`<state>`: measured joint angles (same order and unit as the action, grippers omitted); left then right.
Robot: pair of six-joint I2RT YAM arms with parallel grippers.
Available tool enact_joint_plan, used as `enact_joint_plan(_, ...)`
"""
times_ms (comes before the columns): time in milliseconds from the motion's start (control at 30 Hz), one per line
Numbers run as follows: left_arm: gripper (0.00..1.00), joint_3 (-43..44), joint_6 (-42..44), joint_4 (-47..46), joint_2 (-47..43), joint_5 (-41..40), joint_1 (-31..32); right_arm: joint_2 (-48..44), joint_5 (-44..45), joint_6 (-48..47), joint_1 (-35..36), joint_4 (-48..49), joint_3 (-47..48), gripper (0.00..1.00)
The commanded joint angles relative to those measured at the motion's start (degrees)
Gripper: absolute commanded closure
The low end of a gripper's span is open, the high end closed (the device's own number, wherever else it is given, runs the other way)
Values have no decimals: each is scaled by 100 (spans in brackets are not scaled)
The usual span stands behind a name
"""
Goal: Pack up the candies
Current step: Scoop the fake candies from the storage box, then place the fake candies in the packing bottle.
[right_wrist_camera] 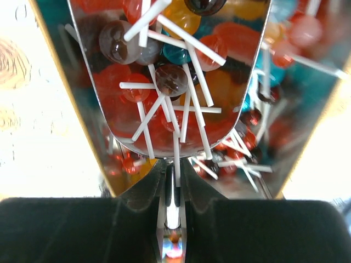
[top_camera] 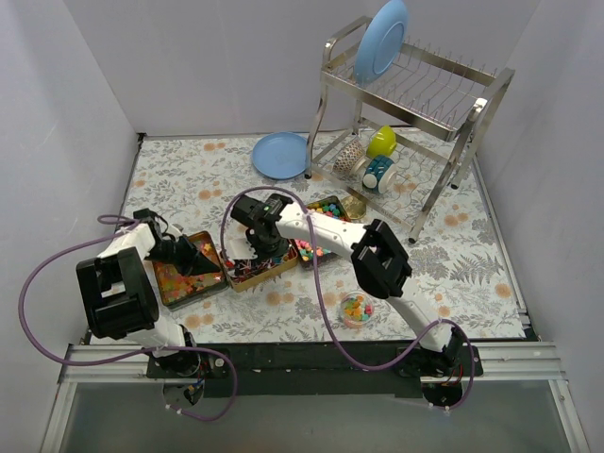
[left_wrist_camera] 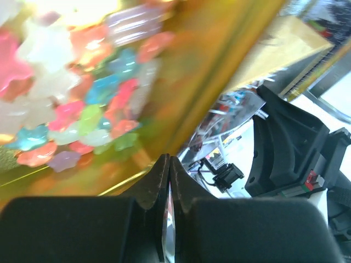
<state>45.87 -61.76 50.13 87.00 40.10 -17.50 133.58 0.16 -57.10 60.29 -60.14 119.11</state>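
Table (top_camera: 453, 255) with a floral cloth carried everything. Dish rack (top_camera: 444, 94) stood well beyond both grippers, far side, with one blue plate (top_camera: 382, 38) upright in the top tier. A yellow cup (top_camera: 382, 142) and a teal cup (top_camera: 377, 175) lay on the rack's lower level. Second blue plate (top_camera: 280, 155) lay flat on the cloth, beyond the right gripper (top_camera: 253, 247) and well apart from it.

Three gold tins sat in a row around the grippers. Candy tin (top_camera: 161, 285): left gripper (top_camera: 195, 253) was at its rim. Wrist view showed the fingers pressed together with nothing between them, just over the tin's rim. Lollipop tin (top_camera: 274, 276) was just beside the candy tin. The right gripper was over it, jaws nearly together and clamped on the thin wall of a separate shiny container of lollipops. The lollipops (right_wrist_camera: 170, 76) lay straight ahead of the fingertips in a pile, white sticks crossing. Third tin (top_camera: 342, 219) was just beside the right gripper, on the side away from the left one, partly under the right arm.

Small clear cup (top_camera: 343, 307) stood behind the right gripper, toward the arm bases, apart from the tins.

The candies (left_wrist_camera: 66, 115): star-shaped pieces in pink, blue, green and white filled the candy tin, right ahead of the left fingertips. More mixed colours filled the third tin and the cup. Left wrist view was blurred, so I couldn't count them.
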Motion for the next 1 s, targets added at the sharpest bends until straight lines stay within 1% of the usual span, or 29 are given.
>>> enact_joint_plan(0, 100, 484, 480, 216, 80, 323, 18, -710, -113, -55, -114, -182, -10, 99)
enact_joint_plan(133, 100, 616, 630, 173, 72, 639, 18, -921, -113, -64, -141, -139, -256, 99)
enact_joint_plan(167, 100, 634, 638, 164, 54, 883, 10, -956, -113, -73, -141, -147, -265, 99)
enact_joint_plan(267, 100, 686, 621, 173, 10, 1105, 18, -991, -104, -56, -158, -173, -213, 99)
enact_joint_plan(433, 100, 862, 770, 287, -113, 1141, 9, -1193, -192, 76, -316, -279, -125, 99)
enact_joint_plan(567, 100, 1064, 911, 226, -87, 1307, 9, -1754, -149, 76, -553, -384, -484, 99)
enact_joint_plan(733, 100, 1424, 1069, 208, -17, 1343, 18, -2616, -78, -38, -957, -455, -1538, 99)
enact_joint_plan(767, 100, 1469, 1104, 208, 1, 1334, 10, -2940, -61, -64, -1010, -472, -1714, 99)
enact_joint_plan(833, 100, 1539, 1096, 182, 45, 1334, 18, -3310, -43, -151, -1133, -464, -2302, 99)
enact_joint_plan(867, 100, 1539, 1096, 173, 62, 1343, 18, -3660, 166, -187, -1160, -455, -2505, 99)
enact_joint_plan(933, 100, 1566, 1069, 111, 141, 1360, 9, -4013, 299, -318, -1195, -446, -3144, 99)
enact_joint_plan(967, 100, 1609, 1061, 94, 168, 1360, 18, -4354, 404, -354, -1204, -446, -3366, 99)
